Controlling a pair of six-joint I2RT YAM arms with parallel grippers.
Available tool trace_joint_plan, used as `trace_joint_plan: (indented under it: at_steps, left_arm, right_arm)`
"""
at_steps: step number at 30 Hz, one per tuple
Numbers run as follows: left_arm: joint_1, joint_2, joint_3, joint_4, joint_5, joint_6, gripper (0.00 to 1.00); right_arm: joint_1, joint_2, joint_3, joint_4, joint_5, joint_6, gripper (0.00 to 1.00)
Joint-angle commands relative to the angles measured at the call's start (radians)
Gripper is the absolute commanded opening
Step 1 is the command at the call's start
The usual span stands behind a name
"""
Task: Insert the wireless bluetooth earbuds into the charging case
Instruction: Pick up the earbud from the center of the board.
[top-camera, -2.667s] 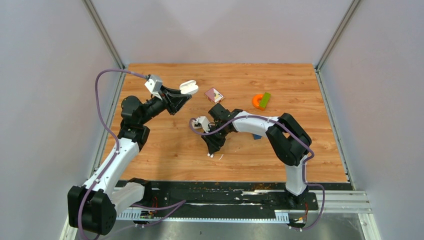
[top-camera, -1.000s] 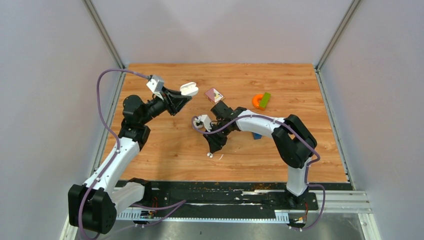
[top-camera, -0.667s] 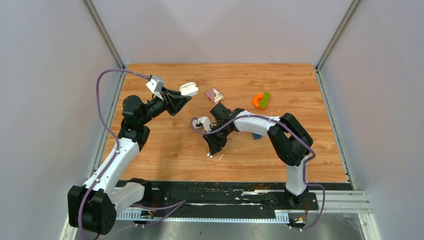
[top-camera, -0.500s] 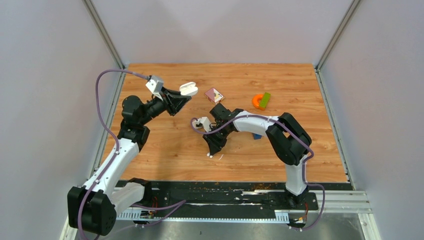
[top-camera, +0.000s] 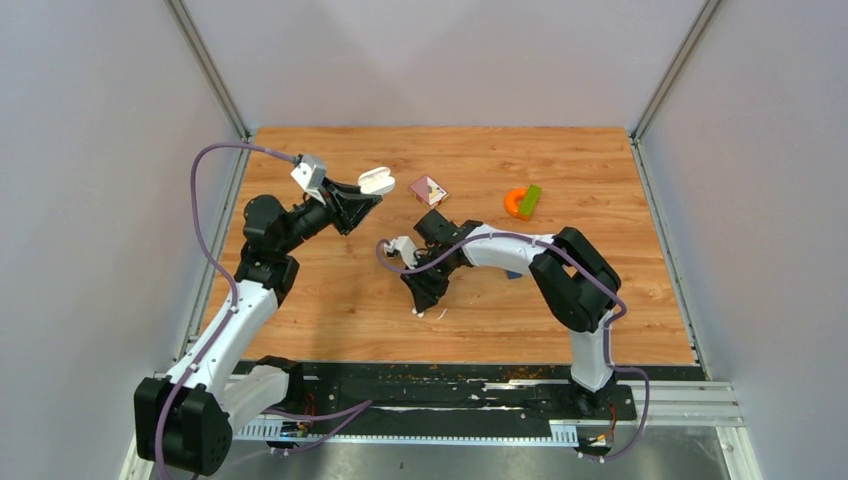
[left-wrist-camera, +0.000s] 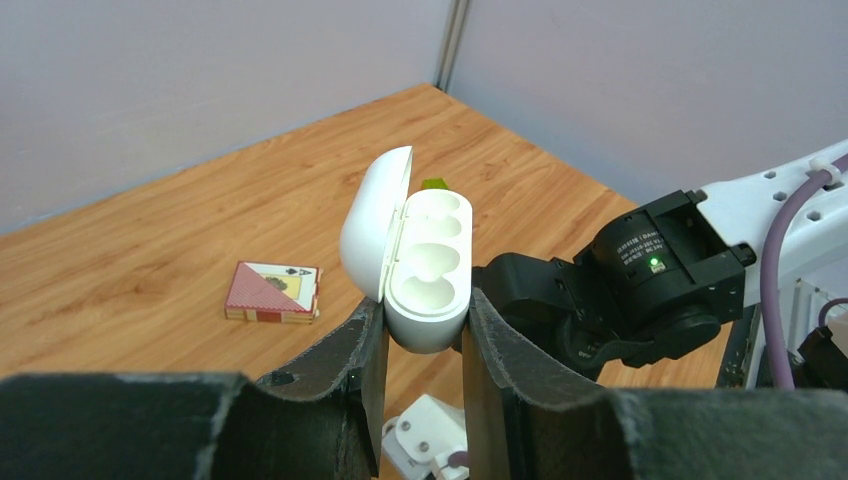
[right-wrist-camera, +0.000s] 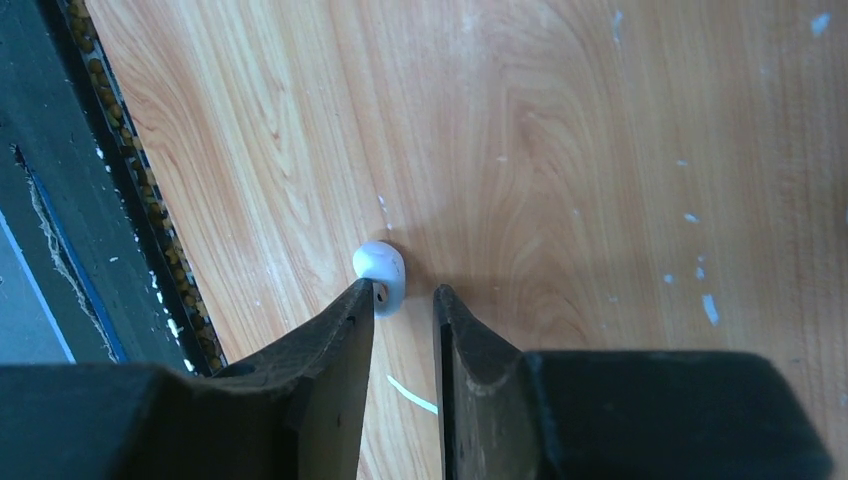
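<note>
Cream-white charging case (left-wrist-camera: 425, 265), hinged open, is sitting pinched in the left tool (left-wrist-camera: 422, 310) above the surface (right-wrist-camera: 600, 150), while the right tool (right-wrist-camera: 403, 295) is hovering slightly spread at an earbud (right-wrist-camera: 381, 268) lying there, perhaps touching it.

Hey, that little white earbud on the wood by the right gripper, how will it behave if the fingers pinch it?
The earbud looks tiny, rounded and smooth, so it will probably squirt sideways or roll if pinched off-centre. It sits at one fingertip of the right gripper, not between both, so closing may just nudge it. Likely very light.
</note>
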Motion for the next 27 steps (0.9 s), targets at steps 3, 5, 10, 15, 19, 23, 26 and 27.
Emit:
trace_joint_plan:
  at_steps: [3,5,10,15,19,23,26,27]
  left_arm:
    - [0.007,-0.027,-0.006,0.027,-0.010,0.020,0.00]
    - [0.007,-0.030,-0.009,0.025,-0.013,0.020,0.00]
    - [0.007,-0.035,-0.010,0.018,-0.016,0.020,0.00]
    - [0.007,-0.031,-0.009,0.020,-0.017,0.020,0.00]
    - [0.007,-0.017,-0.008,0.029,-0.014,0.020,0.00]
    - [0.007,-0.005,-0.008,0.035,-0.009,0.020,0.00]
    - [0.007,0.003,-0.007,0.030,0.004,0.024,0.00]
    - [0.007,0.005,-0.006,0.024,0.011,0.031,0.00]
  right_arm:
    - [0.051,-0.002,0.012,0.025,0.074,-0.001,0.29]
    - [0.051,-0.003,0.012,0.023,0.079,-0.001,0.28]
    - [0.051,-0.026,0.012,0.012,0.085,-0.008,0.17]
    - [0.051,-0.100,0.039,-0.025,0.111,-0.073,0.10]
    - [0.041,-0.184,0.043,-0.056,0.123,-0.158,0.08]
    - [0.039,-0.227,0.025,-0.070,0.121,-0.236,0.08]
    - [0.035,-0.244,0.019,-0.097,0.120,-0.280,0.07]
    - [0.029,-0.254,0.025,-0.116,0.119,-0.295,0.07]
